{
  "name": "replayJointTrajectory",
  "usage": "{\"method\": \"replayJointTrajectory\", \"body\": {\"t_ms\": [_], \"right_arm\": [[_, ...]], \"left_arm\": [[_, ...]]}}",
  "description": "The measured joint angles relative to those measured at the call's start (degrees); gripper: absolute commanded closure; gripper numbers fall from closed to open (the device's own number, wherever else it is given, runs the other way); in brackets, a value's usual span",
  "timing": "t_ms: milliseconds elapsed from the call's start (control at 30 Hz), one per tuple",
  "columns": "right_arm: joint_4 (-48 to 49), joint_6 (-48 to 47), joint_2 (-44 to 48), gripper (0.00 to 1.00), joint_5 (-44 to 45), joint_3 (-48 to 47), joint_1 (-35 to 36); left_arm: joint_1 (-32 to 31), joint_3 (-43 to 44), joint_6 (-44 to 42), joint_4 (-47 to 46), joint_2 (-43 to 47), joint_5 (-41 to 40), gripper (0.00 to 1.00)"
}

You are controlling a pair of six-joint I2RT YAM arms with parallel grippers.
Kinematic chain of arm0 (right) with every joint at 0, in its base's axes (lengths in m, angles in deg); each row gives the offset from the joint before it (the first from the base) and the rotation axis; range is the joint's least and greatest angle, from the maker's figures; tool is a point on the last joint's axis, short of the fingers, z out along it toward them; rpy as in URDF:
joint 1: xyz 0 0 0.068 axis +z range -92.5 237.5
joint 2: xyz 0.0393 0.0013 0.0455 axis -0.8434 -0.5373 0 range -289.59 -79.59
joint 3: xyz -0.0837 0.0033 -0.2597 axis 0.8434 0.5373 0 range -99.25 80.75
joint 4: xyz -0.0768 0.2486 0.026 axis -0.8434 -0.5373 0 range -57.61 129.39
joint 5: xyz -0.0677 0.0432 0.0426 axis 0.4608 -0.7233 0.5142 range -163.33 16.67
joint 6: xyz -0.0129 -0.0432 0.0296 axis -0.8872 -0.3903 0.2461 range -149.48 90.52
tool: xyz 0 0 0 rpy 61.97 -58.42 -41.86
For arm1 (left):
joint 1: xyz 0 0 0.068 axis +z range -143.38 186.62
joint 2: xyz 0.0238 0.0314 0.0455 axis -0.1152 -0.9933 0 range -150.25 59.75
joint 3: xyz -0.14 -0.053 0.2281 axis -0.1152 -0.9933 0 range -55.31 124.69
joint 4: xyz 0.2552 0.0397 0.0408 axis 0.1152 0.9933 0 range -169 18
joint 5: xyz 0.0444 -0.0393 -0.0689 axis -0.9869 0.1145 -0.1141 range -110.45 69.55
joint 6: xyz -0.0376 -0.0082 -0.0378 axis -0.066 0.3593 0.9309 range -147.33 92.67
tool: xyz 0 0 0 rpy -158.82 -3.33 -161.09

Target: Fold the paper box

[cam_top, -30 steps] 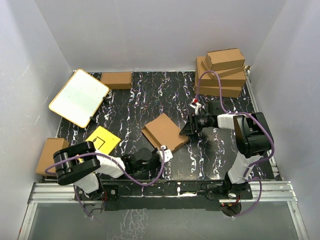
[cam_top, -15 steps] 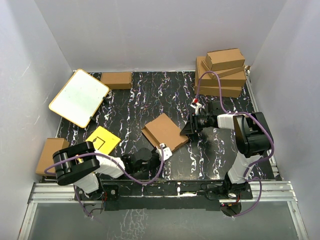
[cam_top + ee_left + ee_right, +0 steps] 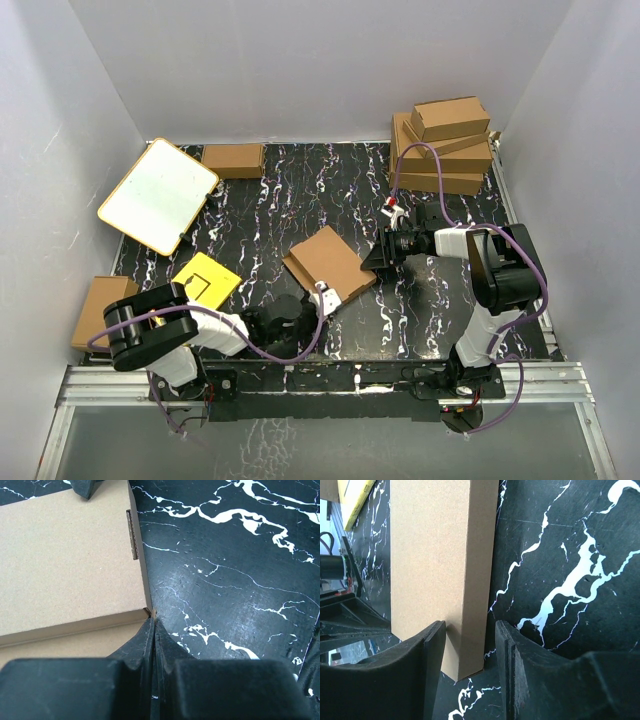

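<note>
the paper box lies flat at mid-table. the left pincer, jaws together, touches its 6 o'clock corner. the right pincer, jaws apart, straddles its 3 o'clock corner.

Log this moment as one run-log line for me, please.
task: fold paper box | left end effector: shut, tip at box corner | right end effector: open, straddling box edge

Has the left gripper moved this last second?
Yes, slightly: the left gripper has crept away from the near edge of the black marbled table, still at the near corner of the flat brown cardboard box.
</note>
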Motion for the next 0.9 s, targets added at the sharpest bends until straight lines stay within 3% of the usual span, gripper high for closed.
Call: {"method": "replayJointTrajectory", "body": {"t_ms": [900], "right_arm": [[0.0, 0.2, -0.3, 0.53, 0.3, -0.1, -0.1]], "left_arm": [[2.7, -0.5, 6.5, 0.2, 0.7, 1.2, 1.0]]}}
